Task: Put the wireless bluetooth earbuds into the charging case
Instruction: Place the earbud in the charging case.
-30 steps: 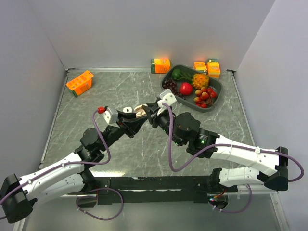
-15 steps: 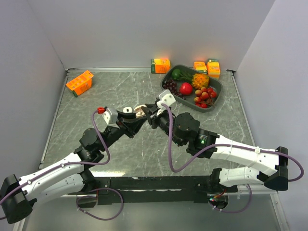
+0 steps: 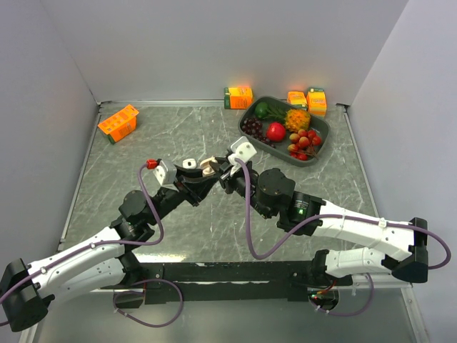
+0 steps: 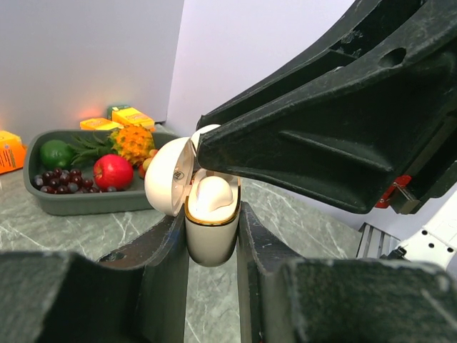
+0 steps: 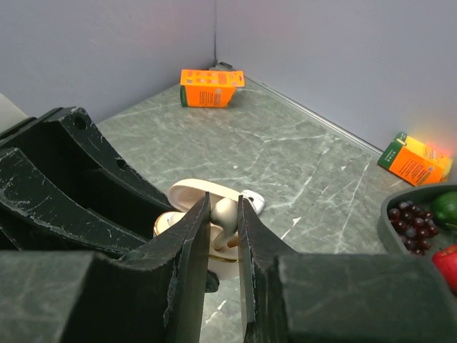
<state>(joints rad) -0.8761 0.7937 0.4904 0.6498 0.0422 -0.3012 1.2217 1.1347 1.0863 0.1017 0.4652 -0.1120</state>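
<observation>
The charging case (image 4: 211, 239) is small, rounded and beige with a gold rim. It stands upright, clamped in the left claw (image 4: 213, 246) above the middle of the surface (image 3: 178, 128). Its lid (image 4: 168, 177) is swung open to one side. A beige earbud (image 5: 224, 213), pinched in the right claw (image 5: 223, 209), sits stem-down at the case's open mouth.

1. Setting: robotics lab test cell.
2. Enclosure: plain grey walls (image 3: 214, 50) around a marbled table (image 3: 186, 136).
3. Fixtures: left arm (image 3: 93, 254), right arm (image 3: 357, 229), cabled, bolted at the near edge.
4. Props: fruit tray (image 3: 323, 127), orange cartons (image 3: 118, 123).
</observation>
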